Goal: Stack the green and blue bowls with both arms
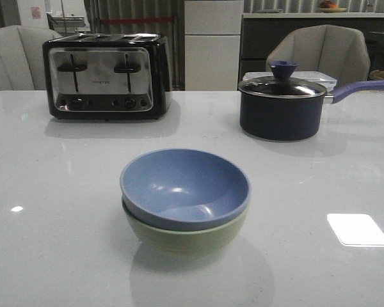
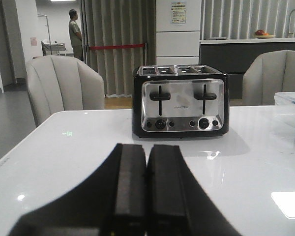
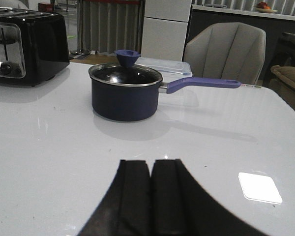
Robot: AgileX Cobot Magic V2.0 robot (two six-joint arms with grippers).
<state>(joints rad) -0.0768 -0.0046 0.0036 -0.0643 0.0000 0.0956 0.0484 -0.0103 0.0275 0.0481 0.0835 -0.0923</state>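
In the front view the dusty blue bowl (image 1: 184, 185) sits nested inside the pale sage green bowl (image 1: 185, 236) on the white table, near the front middle. Neither arm shows in the front view. In the left wrist view my left gripper (image 2: 147, 150) is shut and empty, its fingers pressed together above the table and facing the toaster. In the right wrist view my right gripper (image 3: 151, 164) is shut and empty, facing the saucepan. Neither bowl shows in the wrist views.
A black and chrome toaster (image 1: 107, 77) stands at the back left. A dark navy lidded saucepan (image 1: 281, 105) with a purple handle stands at the back right, with a clear plastic container (image 1: 323, 78) behind it. Grey chairs stand beyond the table's far edge.
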